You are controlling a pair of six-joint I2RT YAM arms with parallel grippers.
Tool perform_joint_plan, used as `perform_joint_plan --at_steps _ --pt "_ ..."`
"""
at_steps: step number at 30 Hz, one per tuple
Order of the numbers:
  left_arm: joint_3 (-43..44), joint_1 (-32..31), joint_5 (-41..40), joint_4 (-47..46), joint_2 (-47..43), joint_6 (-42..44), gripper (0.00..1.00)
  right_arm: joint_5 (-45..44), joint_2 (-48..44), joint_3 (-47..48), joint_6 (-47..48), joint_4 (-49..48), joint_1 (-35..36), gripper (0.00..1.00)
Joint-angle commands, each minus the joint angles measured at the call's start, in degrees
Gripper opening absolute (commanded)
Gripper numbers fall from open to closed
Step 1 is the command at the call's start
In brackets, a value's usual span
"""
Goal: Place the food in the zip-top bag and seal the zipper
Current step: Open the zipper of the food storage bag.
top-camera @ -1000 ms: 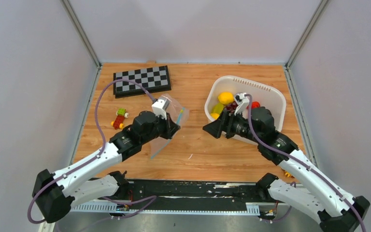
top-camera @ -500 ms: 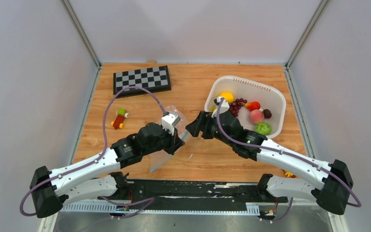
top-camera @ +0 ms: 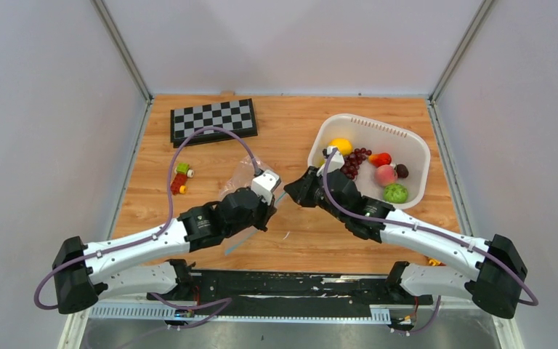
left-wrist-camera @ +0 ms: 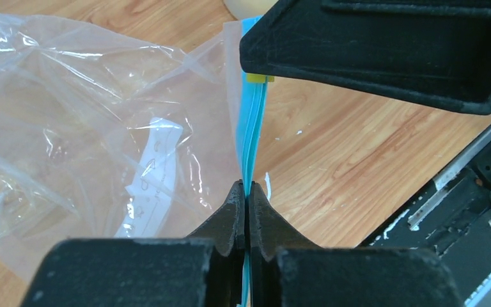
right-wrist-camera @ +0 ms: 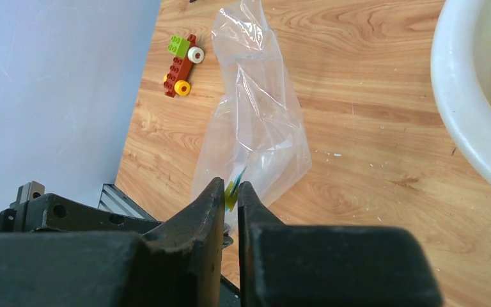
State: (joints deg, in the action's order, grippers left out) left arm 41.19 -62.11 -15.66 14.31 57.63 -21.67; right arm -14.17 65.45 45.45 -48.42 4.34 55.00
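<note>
Left tool (left-wrist-camera: 247, 192): clamped on teal-blue zipper strip (left-wrist-camera: 253, 128) of clear crinkly plastic bag (left-wrist-camera: 102, 128).
Right tool (right-wrist-camera: 230, 187): pinching strip's small yellow tab (left-wrist-camera: 259, 78), just ahead.
Plastic fruits (top-camera: 386, 174): white perforated basket (top-camera: 378, 125), beside right tool.

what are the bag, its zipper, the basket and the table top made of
bag: thin clear plastic film, glossy, going by the crinkles and the wood showing through. zipper: teal plastic strip, stiffer-looking, it stays straight. basket: white moulded plastic, probably rigid, with rows of slots. table: wood or wood-look laminate; grain shows, can't tell which.
</note>
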Motion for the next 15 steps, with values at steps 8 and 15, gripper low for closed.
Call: perform_joint_plan --at_steps 8,15 --pt "3.97 -2.45 -1.02 -1.76 2.78 4.53 0.5 -0.54 -3.07 -3.72 1.06 -7.59 -0.62 0.01" --pt "3.87 -2.42 0.68 7.3 -0.55 7.31 0.81 0.73 -3.38 -4.24 4.3 -5.09 -2.28 0.0"
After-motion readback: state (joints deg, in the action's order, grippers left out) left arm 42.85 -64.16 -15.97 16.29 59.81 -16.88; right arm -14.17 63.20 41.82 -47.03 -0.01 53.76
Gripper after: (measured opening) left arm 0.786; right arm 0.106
